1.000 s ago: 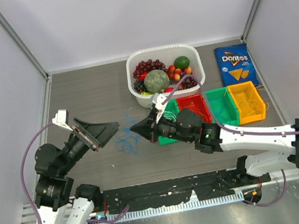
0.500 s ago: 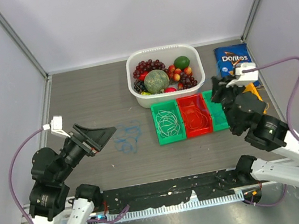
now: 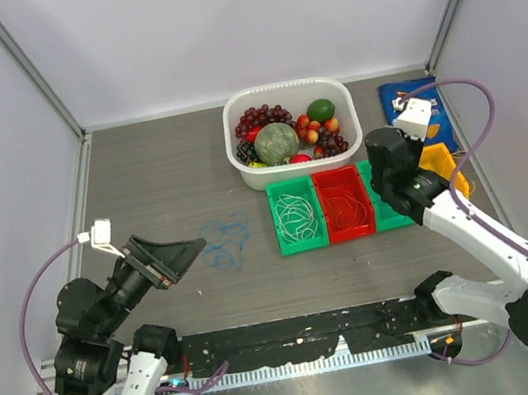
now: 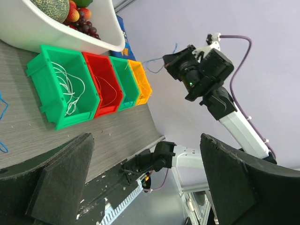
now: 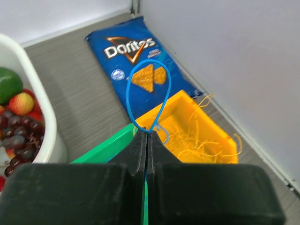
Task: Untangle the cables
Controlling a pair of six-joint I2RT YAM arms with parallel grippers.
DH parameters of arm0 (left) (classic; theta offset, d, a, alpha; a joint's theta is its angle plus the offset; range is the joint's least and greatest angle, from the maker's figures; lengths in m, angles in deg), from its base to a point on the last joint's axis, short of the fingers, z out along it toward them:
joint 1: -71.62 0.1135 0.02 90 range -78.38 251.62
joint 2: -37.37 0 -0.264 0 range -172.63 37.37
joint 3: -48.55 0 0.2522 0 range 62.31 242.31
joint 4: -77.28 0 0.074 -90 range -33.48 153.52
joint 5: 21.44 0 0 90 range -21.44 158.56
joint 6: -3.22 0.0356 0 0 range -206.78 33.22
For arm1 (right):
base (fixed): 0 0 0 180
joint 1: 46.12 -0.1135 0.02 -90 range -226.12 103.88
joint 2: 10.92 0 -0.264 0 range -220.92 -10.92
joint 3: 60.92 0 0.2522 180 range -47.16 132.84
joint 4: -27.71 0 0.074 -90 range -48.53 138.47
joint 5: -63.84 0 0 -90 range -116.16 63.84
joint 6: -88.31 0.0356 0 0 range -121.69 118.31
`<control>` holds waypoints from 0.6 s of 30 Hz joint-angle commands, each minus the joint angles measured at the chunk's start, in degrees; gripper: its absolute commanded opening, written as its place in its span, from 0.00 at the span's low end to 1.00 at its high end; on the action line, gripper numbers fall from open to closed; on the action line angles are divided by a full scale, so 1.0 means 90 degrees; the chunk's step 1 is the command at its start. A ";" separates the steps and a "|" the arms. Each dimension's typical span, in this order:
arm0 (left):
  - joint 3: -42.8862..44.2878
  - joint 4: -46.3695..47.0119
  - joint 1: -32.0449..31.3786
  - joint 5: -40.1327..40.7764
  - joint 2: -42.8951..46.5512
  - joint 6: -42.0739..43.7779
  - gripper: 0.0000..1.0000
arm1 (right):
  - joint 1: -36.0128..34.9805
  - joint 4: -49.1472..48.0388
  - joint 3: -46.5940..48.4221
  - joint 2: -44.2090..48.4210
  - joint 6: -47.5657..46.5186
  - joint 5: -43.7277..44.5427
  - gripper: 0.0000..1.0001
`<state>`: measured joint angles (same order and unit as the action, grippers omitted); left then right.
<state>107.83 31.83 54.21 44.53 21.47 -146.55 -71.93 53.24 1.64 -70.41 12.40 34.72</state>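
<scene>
The right end effector (image 5: 146, 135), pressed together, pinches a thin blue wire loop (image 5: 150, 60) (pointing straight ahead) above the green plastic bin (image 5: 108, 143); the left end effector (image 3: 183, 260) gapes wide.

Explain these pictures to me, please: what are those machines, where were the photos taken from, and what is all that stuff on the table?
You see a left arm and a right arm. They are robots fixed at the near edge of the table, and each ends in a two-fingered gripper. One picture looks down from above. The other two come from a small camera on each wrist.

On the table stand a white basket of fruit, a bag of chips and a row of small bins. There is a green bin with white cables, a red bin with an orange cable, a second green bin, and a yellow bin with yellow cables. A tangle of blue cable lies loose on the table.

The left gripper is wide open and empty. The right gripper is shut on a loop of blue cable, above the second green and yellow bins.
</scene>
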 commanded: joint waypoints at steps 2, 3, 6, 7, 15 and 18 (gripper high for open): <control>-0.0106 -0.0064 -0.0009 -0.0054 0.0214 -0.0048 1.00 | 0.0006 0.0362 0.0077 -0.0323 0.1616 -0.0417 0.01; -0.0145 -0.0054 -0.0009 -0.0064 0.0233 -0.0068 1.00 | 0.0006 0.0401 0.0018 -0.0344 0.1686 -0.0465 0.01; -0.0223 -0.0015 -0.0009 -0.0113 0.0224 -0.0097 1.00 | 0.0015 0.0353 -0.0264 -0.0461 0.2037 -0.0593 0.01; -0.0223 -0.0015 -0.0019 -0.0123 0.0204 -0.0097 0.99 | 0.0054 0.0294 -0.0314 -0.0567 0.2096 -0.0603 0.01; -0.0233 -0.0093 -0.0009 -0.0162 0.0214 -0.0088 1.00 | 0.0591 0.0010 -0.0549 -0.1124 0.2497 -0.2533 0.01; -0.0292 -0.0103 -0.0009 -0.0162 0.0272 -0.0117 1.00 | 0.0990 0.0030 -0.0646 -0.1184 0.2770 -0.3072 0.01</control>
<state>105.65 30.52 54.21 44.47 23.37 -147.10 -66.27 56.02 -3.89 -81.01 32.13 15.86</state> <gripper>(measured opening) 0.994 0.030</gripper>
